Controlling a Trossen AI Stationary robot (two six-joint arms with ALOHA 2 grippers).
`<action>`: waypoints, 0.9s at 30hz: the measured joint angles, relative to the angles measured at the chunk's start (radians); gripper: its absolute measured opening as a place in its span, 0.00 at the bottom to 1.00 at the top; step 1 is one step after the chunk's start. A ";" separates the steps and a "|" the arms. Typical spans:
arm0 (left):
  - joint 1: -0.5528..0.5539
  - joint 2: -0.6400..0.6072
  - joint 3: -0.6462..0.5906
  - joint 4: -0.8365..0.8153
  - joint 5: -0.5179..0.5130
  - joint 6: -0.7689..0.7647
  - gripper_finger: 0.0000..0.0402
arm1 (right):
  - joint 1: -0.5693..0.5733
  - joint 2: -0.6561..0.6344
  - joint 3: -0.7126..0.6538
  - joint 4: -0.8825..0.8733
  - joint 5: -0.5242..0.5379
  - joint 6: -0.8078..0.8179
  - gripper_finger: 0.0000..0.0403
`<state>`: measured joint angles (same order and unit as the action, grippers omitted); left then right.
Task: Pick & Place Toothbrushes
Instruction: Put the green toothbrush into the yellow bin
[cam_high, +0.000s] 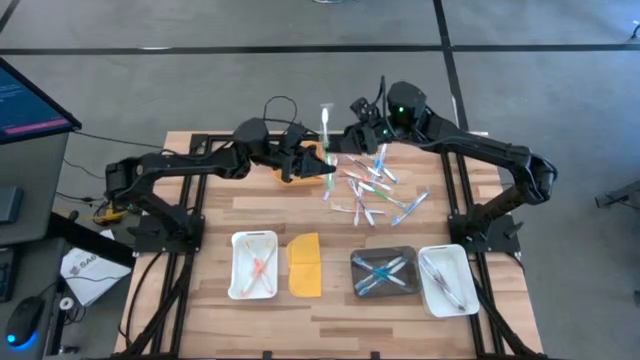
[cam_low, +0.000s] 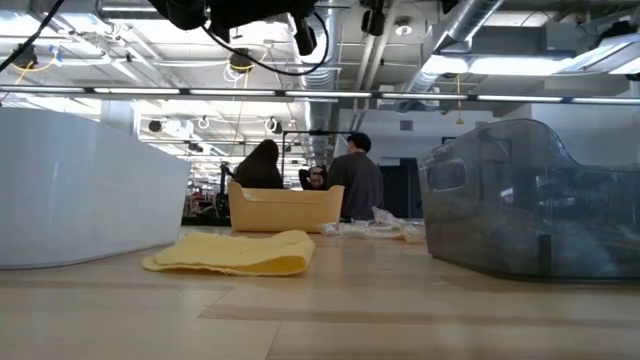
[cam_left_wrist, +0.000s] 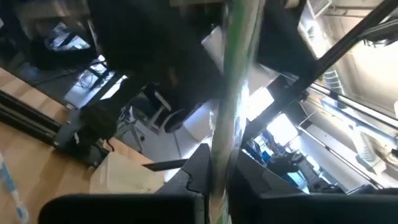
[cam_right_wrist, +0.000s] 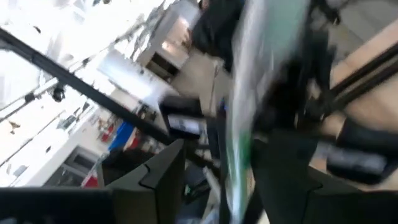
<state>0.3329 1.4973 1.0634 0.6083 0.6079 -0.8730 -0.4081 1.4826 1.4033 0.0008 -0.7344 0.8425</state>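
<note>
A green-and-white toothbrush (cam_high: 326, 125) is held in the air over the table's far middle, with my left gripper (cam_high: 316, 165) shut on it. My right gripper (cam_high: 345, 140) is open beside it. In its wrist view its two fingers (cam_right_wrist: 163, 177) stand on either side of the toothbrush (cam_right_wrist: 239, 152); the picture is blurred and I cannot tell whether they touch it. A heap of loose toothbrushes (cam_high: 375, 185) in pink, blue, green and white lies on the wood just right of both grippers. My left gripper pinches the toothbrush's handle (cam_left_wrist: 219, 165) between its two fingers (cam_left_wrist: 196, 177), toward the end nearer the table's front. The fingers come about level from the table's left and lie across the handle. The toothbrush is lifted clear of the table, and its long part sticks out past the fingers.
Along the near side stand a white tray (cam_high: 238, 270) with pink toothbrushes, a folded yellow cloth (cam_high: 305, 265), a dark tray (cam_high: 385, 290) with blue ones and a white tray (cam_high: 440, 295) with clear ones. A yellow tub (cam_low: 280, 208) sits under the left gripper. People stand beyond the table.
</note>
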 joint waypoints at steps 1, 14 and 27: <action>-0.004 -0.012 0.000 -0.015 -0.001 0.000 0.04 | 0.009 0.000 0.000 -0.017 0.000 -0.006 0.42; -0.084 -0.239 -0.001 -0.485 -0.349 0.266 0.04 | 0.134 0.000 0.000 -0.046 0.371 -0.200 0.30; -0.070 -0.256 -0.001 -0.479 -0.319 0.285 0.04 | 0.135 0.011 0.000 0.054 0.419 -0.187 0.49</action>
<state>0.2630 1.2415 1.0622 0.1295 0.2887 -0.5884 -0.2734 1.4934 1.4033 0.0544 -0.3155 0.6553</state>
